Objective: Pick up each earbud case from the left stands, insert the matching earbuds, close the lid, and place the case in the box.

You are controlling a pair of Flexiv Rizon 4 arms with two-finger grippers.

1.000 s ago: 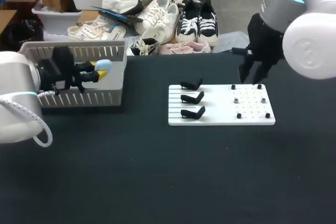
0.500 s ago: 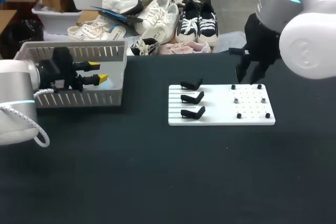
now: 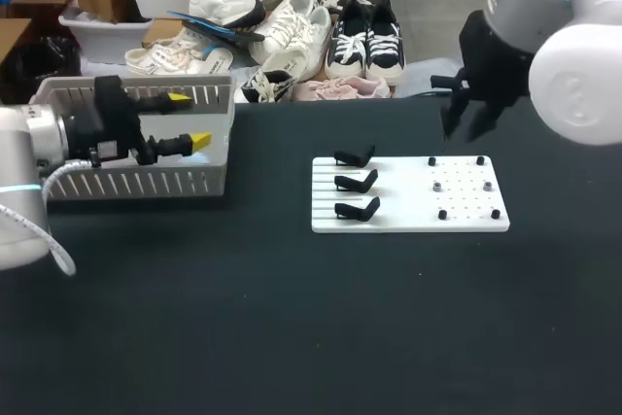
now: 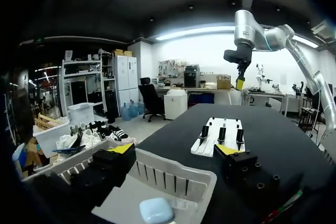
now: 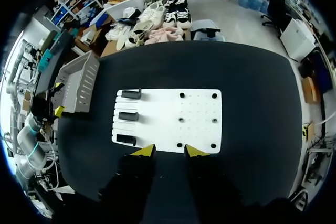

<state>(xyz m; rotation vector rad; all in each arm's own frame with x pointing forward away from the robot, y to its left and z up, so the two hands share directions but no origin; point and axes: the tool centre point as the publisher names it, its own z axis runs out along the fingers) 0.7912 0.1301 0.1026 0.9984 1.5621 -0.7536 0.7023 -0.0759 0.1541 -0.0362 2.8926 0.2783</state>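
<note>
**Stands bare, one case in the box**

All three black stands [image 3: 357,182] on the left side of the white board [image 3: 408,219] are empty. A light-blue earbud case [image 4: 156,210], lid shut, lies on the floor of the white slatted box [image 3: 146,182] at the desk's left end. The rest of the box floor is hidden, so I cannot tell whether other cases lie there. Judging from the bare stands, the task looks near its end or done.

The left arm [image 3: 24,157] comes in over the box. The left jaws are spread and pinch nothing, and they hover above the case and do not touch it. The right arm [image 3: 573,75] hangs above the far edge of the board. The right jaws are mostly closed and empty.

Small pegs [image 3: 438,185] dot the board's right half, and I cannot make out any earbuds on them. The box's slatted wall [image 4: 173,179] rises just ahead of the left jaws, so pulling out low toward the board would likely catch it.
</note>
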